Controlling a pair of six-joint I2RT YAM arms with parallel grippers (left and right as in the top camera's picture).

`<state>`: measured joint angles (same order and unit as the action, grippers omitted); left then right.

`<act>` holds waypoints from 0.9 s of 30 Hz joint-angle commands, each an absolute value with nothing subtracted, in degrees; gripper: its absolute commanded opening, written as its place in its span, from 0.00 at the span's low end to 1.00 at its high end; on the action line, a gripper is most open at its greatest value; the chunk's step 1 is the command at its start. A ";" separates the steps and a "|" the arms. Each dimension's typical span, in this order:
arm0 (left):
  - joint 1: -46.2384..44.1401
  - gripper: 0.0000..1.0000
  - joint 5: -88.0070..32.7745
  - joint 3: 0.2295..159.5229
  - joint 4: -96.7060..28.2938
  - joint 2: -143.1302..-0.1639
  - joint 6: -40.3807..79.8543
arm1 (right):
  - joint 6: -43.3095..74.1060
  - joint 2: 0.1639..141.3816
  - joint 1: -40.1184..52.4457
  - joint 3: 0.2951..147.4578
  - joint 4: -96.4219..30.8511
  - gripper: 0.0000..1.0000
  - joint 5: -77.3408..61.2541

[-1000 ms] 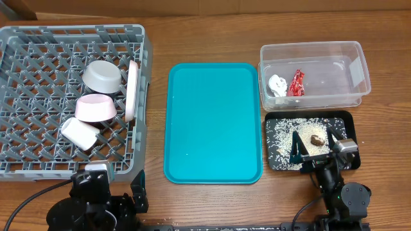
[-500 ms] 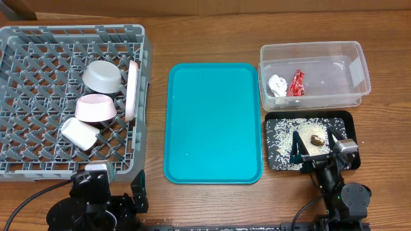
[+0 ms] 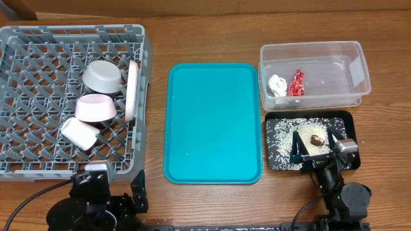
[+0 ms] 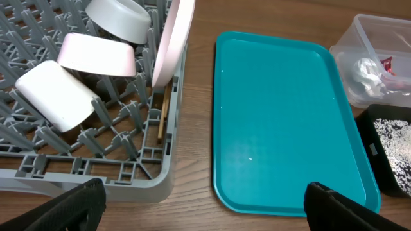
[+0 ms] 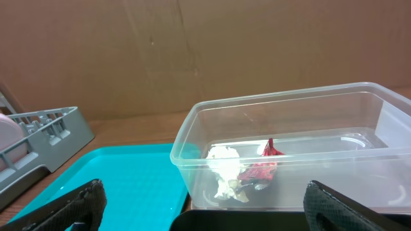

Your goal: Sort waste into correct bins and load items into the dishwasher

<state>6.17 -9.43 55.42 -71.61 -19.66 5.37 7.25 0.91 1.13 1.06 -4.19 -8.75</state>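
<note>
The grey dish rack (image 3: 26,154) at the left holds the greyish bowl (image 3: 103,77), the pink cup (image 3: 96,108), the white cup (image 3: 80,133) and the white plate (image 3: 133,90) on edge. Chopsticks (image 4: 163,114) lie in the rack beside the plate. The clear tub (image 3: 314,51) holds the white tissue (image 3: 277,85) and red wrapper (image 3: 297,83). The black tray (image 3: 277,160) holds rice grains (image 3: 281,138) and the brown lump (image 3: 316,138). My left gripper (image 4: 199,205) is open and empty near the rack's front corner. My right gripper (image 5: 202,205) is open and empty over the black tray.
A teal serving tray (image 3: 214,122) lies bare in the middle of the wooden table, between the rack and the bins. Both arm bases sit at the table's front edge. A cardboard wall (image 5: 192,51) stands behind the tub.
</note>
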 commanded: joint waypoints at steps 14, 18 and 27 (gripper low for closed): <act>3.95 1.00 -10.59 24.95 -37.58 -4.47 2.87 | 7.11 0.43 1.06 0.47 -3.95 1.00 -8.40; 1.74 1.00 -9.93 14.74 -23.33 -0.10 2.98 | 7.11 0.43 1.06 0.47 -3.95 1.00 -8.43; 1.48 1.00 -6.87 0.08 6.42 -0.21 2.66 | 7.11 0.43 1.06 0.47 -3.95 1.00 -8.40</act>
<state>1.78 -9.28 3.62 3.62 -0.89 3.86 7.27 0.91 1.10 1.06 -4.16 -8.73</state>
